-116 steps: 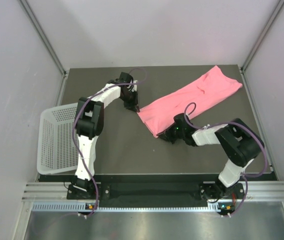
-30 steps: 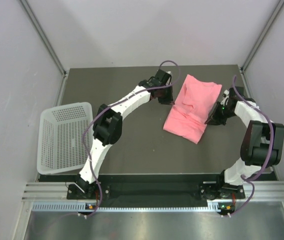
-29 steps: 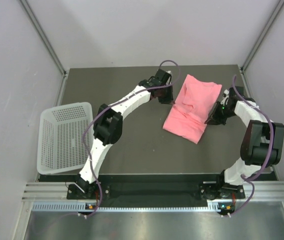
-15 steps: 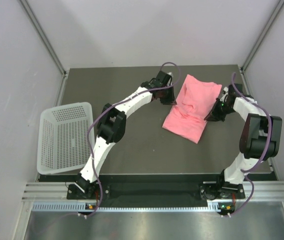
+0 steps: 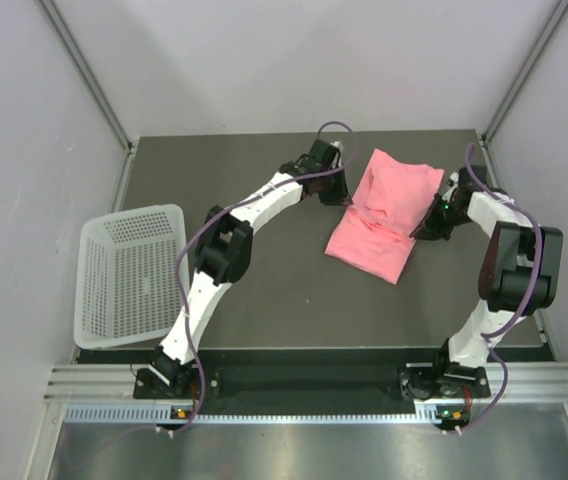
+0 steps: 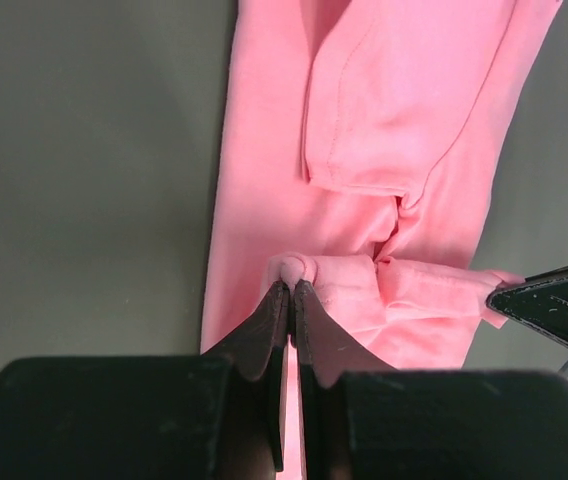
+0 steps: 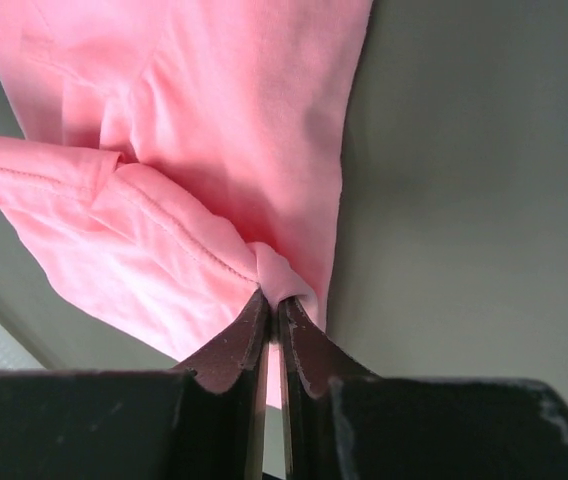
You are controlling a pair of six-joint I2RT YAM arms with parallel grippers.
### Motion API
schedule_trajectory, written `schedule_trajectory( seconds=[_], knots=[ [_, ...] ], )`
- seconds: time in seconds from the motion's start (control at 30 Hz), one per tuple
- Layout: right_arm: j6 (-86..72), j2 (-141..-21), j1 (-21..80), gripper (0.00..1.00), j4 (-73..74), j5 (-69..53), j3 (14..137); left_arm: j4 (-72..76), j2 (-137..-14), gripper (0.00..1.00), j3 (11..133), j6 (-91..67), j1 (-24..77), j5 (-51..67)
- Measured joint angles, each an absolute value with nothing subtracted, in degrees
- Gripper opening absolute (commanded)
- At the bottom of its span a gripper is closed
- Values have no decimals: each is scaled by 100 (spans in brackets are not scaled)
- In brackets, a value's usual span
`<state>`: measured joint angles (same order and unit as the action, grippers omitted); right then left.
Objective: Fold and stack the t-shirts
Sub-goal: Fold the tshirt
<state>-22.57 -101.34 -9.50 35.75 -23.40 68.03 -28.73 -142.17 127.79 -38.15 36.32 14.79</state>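
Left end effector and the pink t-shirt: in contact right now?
Touching. The left wrist view shows the left end effector with its tips nearly closed on a small bunched fold at the edge of the t-shirt, fabric right between them.

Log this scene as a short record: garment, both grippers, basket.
garment: salmon-pink t-shirt, folded into a narrow bundle, lying on the table right of centre
left arm: left gripper shut on a small pinch of fabric at the shirt's left edge
right arm: right gripper shut on a small pinch of fabric at the shirt's right edge
basket: white perforated plastic basket at the table's left edge, well apart from the shirt and both grippers
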Motion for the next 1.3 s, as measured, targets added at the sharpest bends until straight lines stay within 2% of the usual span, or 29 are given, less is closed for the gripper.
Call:
schedule_trajectory(
  seconds=[0.6,0.67,0.7,0.73,0.8,0.83,0.9,1.13,1.3],
  knots=[
    [-2394,-10565,-1050,10,3374,-2346,7137,-2539,-14586,9,12951,-3889,3599,1610],
    [-2410,-10634,-1061,15,3354,-2351,7159,-2536,-14591,18,12978,-3889,3594,1623],
    [-2414,-10672,-1066,18,3361,-2351,7177,-2539,-14593,30,13002,-3887,3592,1632],
    [-2416,-10731,-1070,27,3367,-2346,7207,-2536,-14617,37,13050,-3861,3592,1647],
    [-2425,-10812,-1074,34,3385,-2327,7240,-2571,-14685,52,13209,-3826,3590,1645],
    [-2421,-10833,-1076,40,3391,-2307,7253,-2585,-14709,55,13257,-3767,3588,1640],
    [-2390,-10844,-1076,43,3485,-2222,7325,-2685,-14717,62,13308,-3684,3568,1586],
    [-2132,-10744,-985,55,4073,-1441,8117,-3406,-14499,64,13209,-3210,3363,1192],
    [-2071,-10296,-344,61,4410,-679,8383,-3870,-13211,63,12055,-2810,3223,718]
  ],
)
